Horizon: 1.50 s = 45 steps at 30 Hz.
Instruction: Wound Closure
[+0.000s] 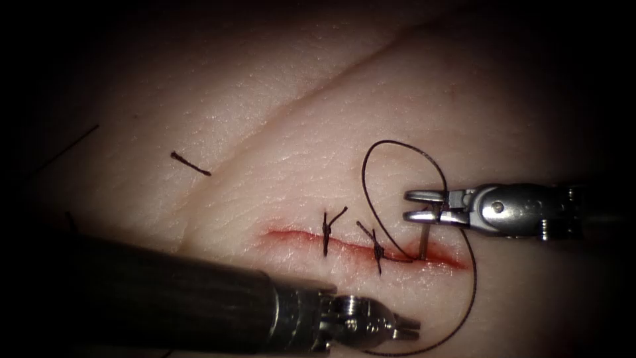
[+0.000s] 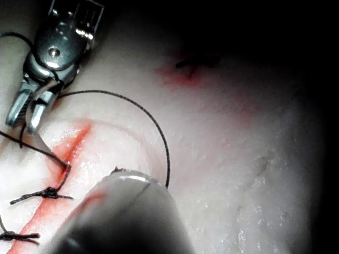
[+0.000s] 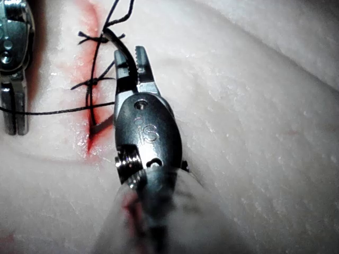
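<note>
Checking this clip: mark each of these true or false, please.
1. Two knotted stitches cross the cut. True.
2. The needle lies loose on the tissue, left of the cut. False: the needle stands in the tissue at the cut's right part, just under the right hand.
3. The right hand's jaws stand apart. True.
4. The left hand sits above the cut. False: the left hand is below the cut in the endoscope view.
5. A short thread end lies on the tissue up and left of the cut. True.
</note>
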Motion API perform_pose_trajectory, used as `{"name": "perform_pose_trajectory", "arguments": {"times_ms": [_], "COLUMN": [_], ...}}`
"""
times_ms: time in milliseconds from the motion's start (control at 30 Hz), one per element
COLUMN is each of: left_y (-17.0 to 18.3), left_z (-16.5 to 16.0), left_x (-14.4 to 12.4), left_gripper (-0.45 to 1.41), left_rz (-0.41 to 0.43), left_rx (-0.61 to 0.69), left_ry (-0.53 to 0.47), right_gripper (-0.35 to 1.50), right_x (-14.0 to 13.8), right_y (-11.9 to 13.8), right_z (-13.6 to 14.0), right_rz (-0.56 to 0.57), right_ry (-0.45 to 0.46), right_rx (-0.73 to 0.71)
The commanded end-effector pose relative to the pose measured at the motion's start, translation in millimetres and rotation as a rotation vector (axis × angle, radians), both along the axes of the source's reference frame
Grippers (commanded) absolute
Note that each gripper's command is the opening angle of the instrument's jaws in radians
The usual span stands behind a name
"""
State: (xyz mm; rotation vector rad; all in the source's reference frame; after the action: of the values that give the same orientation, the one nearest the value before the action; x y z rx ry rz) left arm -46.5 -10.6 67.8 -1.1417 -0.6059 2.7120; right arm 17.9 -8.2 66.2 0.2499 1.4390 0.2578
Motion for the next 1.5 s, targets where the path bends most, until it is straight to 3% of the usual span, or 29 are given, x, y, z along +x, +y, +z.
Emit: {"name": "perform_pose_trajectory", "arguments": {"times_ms": [33,633,1167,1500], "left_y": [-0.3,-0.3,-1.5,-1.8], "left_z": [0.6,1.3,2.1,2.1], "left_x": [-0.4,-0.2,1.1,0.4], "left_gripper": [0.04,0.04,0.04,0.04], "left_rz": [0.001,-0.004,-0.002,-0.010], "left_rx": [0.000,0.005,0.010,0.012], "left_ry": [0.001,0.003,0.005,0.011], "right_gripper": [-0.35,-0.35,-0.35,-0.35], "right_x": [0.6,0.7,1.7,2.0], "right_y": [-0.3,0.2,-0.7,-0.1], "right_z": [0.5,1.2,1.5,2.2], "right_rz": [-0.002,0.011,-0.029,0.065], "right_ry": [0.001,0.019,0.044,0.029], "right_rx": [0.009,0.196,0.479,0.589]}}
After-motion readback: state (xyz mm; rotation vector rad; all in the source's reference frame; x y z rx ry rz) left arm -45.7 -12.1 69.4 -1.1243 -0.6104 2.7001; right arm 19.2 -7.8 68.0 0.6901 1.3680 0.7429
